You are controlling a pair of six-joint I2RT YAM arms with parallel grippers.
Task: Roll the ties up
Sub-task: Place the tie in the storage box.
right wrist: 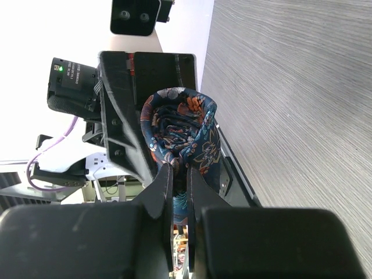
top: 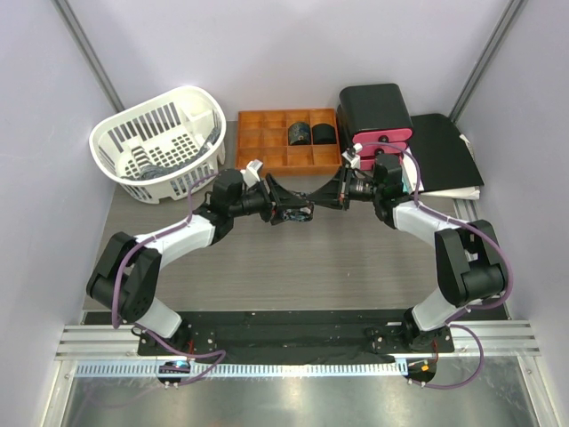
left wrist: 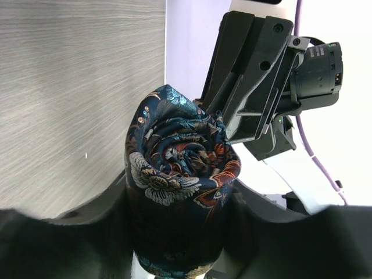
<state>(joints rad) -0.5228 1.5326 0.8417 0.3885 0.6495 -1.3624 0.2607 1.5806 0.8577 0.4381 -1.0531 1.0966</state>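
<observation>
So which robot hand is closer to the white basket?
Left. The left gripper holds the rolled tie just right of the white basket; the right gripper grips that tie from its far side, farther away.

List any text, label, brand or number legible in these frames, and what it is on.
No text is legible in any view.
White print on the right arm's camera housing: too small to read.
White print on the left arm's camera housing: blurred, unreadable.
The rolled tie bears only floral pattern, no lettering.
</observation>
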